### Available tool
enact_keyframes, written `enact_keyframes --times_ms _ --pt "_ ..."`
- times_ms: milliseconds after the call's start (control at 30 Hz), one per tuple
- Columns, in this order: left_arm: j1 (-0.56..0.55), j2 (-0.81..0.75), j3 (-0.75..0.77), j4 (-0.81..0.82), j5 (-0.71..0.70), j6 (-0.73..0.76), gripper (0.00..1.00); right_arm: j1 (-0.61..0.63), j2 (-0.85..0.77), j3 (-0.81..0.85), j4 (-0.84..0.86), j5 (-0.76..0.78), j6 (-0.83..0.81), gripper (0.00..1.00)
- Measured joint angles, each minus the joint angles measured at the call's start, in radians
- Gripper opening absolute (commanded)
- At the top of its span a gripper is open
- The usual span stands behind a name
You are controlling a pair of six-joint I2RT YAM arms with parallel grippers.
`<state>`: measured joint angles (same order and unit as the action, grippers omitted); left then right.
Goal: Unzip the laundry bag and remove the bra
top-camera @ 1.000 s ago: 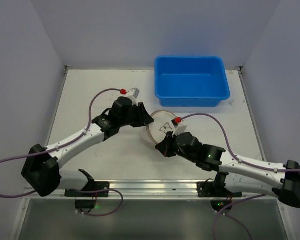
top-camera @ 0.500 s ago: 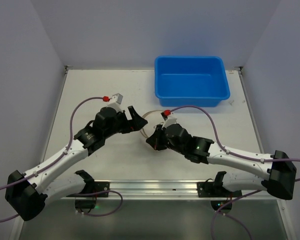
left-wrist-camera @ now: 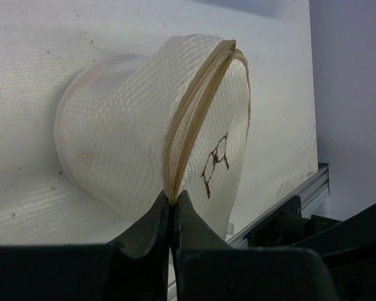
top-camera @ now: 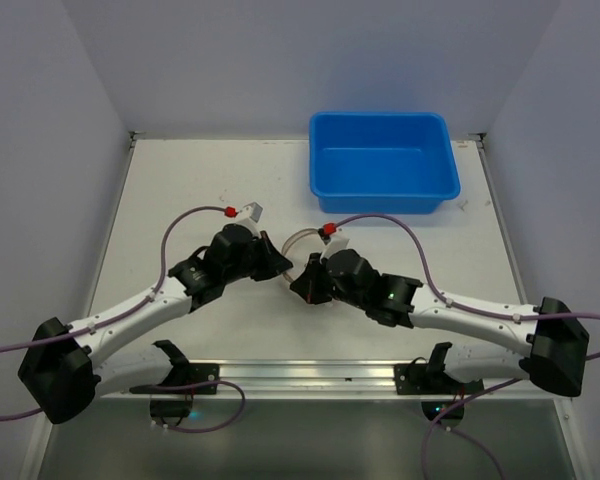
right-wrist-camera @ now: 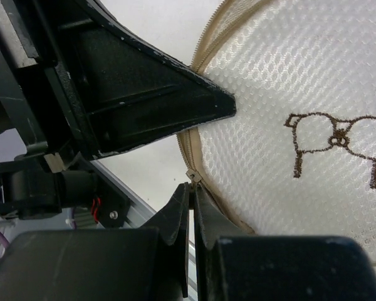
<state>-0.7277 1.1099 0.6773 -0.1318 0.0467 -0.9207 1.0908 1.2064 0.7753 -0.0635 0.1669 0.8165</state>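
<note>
The laundry bag point(left-wrist-camera: 113, 144) is a white mesh drum with a tan zipper band point(left-wrist-camera: 197, 100) and a bra outline on its flat face point(right-wrist-camera: 301, 94). It stands tilted on its side on the table, and in the top view the laundry bag point(top-camera: 300, 241) shows only as a rim between the two grippers. My left gripper point(left-wrist-camera: 171, 198) is shut on the zipper band at the bag's near edge. Just beside it, my right gripper point(right-wrist-camera: 192, 188) is shut on the small metal zipper pull point(right-wrist-camera: 191, 175). The zipper looks partly open. The bra is hidden.
A big blue plastic tub point(top-camera: 382, 162) stands at the back right of the table point(top-camera: 180, 190). An aluminium rail point(top-camera: 310, 372) runs along the near edge between the arm bases. Side walls close in the table on both sides.
My left gripper opened wide, came back toward the bag and shut on the zipper band. The right gripper, still shut, carried the bag's edge a little to the left.
</note>
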Motion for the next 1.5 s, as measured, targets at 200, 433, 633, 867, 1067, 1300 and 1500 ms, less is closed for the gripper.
enact_keyframes --times_ms 200,433,633,867,1067,1300,1500 --pt "0.001 -0.009 0.011 0.0 0.029 -0.003 0.0 -0.008 -0.118 -0.082 0.023 0.009 -0.011 0.0" --pt "0.037 -0.02 0.012 -0.002 0.037 -0.002 0.0 -0.026 -0.333 -0.217 -0.013 0.017 -0.034 0.0" --pt "0.037 -0.02 0.011 0.004 0.089 -0.004 0.08 -0.067 -0.437 -0.295 0.009 -0.003 -0.031 0.0" --pt "0.083 -0.101 -0.018 -0.043 0.031 0.04 1.0 -0.087 -0.429 -0.298 -0.09 -0.018 -0.088 0.2" --pt "0.088 -0.072 0.141 -0.181 -0.008 0.134 1.0 -0.09 -0.414 -0.287 -0.162 -0.062 -0.142 0.43" --pt "0.117 0.044 0.332 -0.233 0.002 0.263 1.0 -0.132 -0.429 -0.205 -0.256 -0.072 -0.174 0.47" --pt "0.148 0.098 0.359 -0.231 0.036 0.316 0.95 -0.145 -0.439 -0.09 -0.358 -0.018 -0.162 0.62"
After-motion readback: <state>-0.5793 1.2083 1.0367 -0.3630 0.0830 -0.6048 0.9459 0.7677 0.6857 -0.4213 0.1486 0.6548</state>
